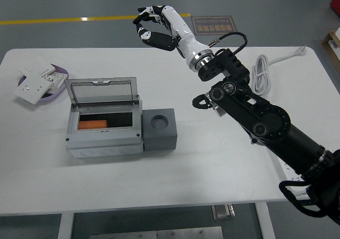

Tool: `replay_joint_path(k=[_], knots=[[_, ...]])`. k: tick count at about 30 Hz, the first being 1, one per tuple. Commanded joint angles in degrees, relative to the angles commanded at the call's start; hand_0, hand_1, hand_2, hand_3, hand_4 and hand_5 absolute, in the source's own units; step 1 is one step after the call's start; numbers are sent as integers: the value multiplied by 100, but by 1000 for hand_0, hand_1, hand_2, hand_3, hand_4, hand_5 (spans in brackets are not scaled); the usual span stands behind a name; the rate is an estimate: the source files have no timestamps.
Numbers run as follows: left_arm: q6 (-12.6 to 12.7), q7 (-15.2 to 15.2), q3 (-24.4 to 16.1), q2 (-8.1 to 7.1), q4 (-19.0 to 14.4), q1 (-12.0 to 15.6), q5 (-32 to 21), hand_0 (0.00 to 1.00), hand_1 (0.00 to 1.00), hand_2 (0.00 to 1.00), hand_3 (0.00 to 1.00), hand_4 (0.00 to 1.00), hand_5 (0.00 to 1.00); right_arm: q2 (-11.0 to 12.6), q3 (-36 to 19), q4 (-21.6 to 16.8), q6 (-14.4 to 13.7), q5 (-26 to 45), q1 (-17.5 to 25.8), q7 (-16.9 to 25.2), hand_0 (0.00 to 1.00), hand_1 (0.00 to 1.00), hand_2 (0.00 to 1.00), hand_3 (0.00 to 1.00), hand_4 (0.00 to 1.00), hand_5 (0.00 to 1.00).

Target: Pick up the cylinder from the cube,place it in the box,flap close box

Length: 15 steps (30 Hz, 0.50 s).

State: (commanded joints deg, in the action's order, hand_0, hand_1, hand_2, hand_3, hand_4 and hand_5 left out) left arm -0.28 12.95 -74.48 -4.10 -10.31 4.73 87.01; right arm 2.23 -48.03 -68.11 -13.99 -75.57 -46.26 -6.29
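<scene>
Head view: the right hand is raised over the far edge of the white table, well apart from everything on it. Its white-and-black fingers are curled loosely inward and grasp nothing. The black right arm runs from the lower right corner up across the table to that hand.

The orange cylinder lies on its side inside the grey box, at the left of the dark inner compartment. It looks short and bright orange against the black interior, with only its upper side showing above the box's front wall. The box's clear lid stands open, hinged at the back and tilted upward.

Touching the box's right side sits the dark grey cube, whose round socket on top is empty.

At the table's far left a purple dish holds white switch plates, some overhanging its rim. A white cable lies coiled near the far right, just beside the arm's wrist section.

Beyond the table, a yellow line crosses the grey floor, and a dark floor sign shows behind the hand.
</scene>
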Motion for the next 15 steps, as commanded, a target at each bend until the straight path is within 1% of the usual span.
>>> replay_joint_path(k=[2,3,6,8,9,14,15], knots=[[1,2,-1,1,0,3,3,923,852,854,951,2,2,15,4,23,47,-165,16,-99,923,802,852,866,909,450],[2,3,-1,2,0,5,3,923,852,854,951,2,2,22,-1,33,66,-219,23,-133,918,803,851,884,858,339],[6,7,6,8,0,14,4,923,852,854,951,2,2,75,-43,48,315,-542,39,-322,918,803,851,884,858,339],[7,6,5,10,0,12,8,923,852,854,951,2,2,113,-80,41,539,-777,33,-399,918,803,851,884,858,339],[7,4,5,10,0,10,10,923,852,854,951,2,2,131,-97,38,652,-872,28,-414,918,806,856,906,657,61],[5,-3,-13,3,0,-6,32,923,852,854,951,2,2,170,-115,4,982,-1151,7,-297,918,806,856,906,657,61],[5,-4,-12,3,0,-9,30,923,852,854,951,2,2,175,-112,-1,1048,-1159,6,-257,914,812,898,951,366,2]])
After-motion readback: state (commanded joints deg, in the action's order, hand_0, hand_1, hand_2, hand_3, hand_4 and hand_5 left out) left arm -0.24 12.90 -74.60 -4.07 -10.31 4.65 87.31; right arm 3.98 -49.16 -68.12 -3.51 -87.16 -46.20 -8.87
